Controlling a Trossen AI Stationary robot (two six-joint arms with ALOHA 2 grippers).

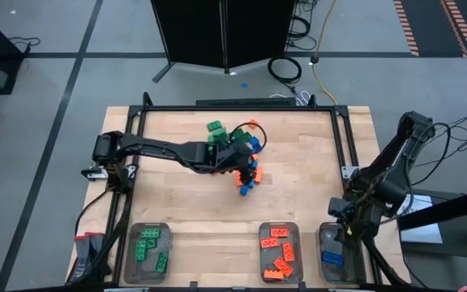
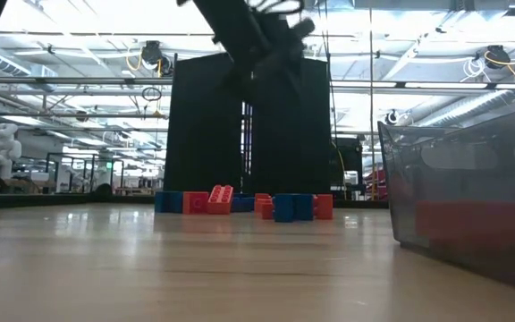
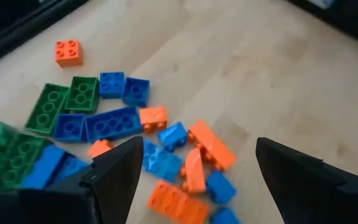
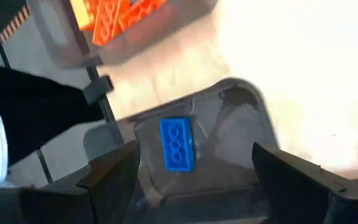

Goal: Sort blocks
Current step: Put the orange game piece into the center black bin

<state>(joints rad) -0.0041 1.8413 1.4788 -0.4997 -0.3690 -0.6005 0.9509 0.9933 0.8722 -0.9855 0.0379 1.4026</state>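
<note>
The main heap of blocks (image 1: 237,154) sits mid-worktop (image 1: 298,203), a jumble of green, orange and blue studded plastic bricks, glossy and hard-edged on pale wood grain. Everything else lines up on the near edge from that pile: a clear tray (image 1: 148,253) with greens, a middle tray (image 1: 280,251) with oranges, and a third tray (image 1: 336,251) holding one blue brick (image 4: 177,144). So it looks like colour-by-tray sorting, with most of the pile not yet done.

The left tool (image 3: 194,177) hangs right over the pile, fingers spread wide and nothing between them, probably lining up on an orange or blue piece. The right tool (image 4: 194,177) hovers over the blue tray, fingers apart too, empty, the blue brick lying flat on the tray floor beneath it.
</note>
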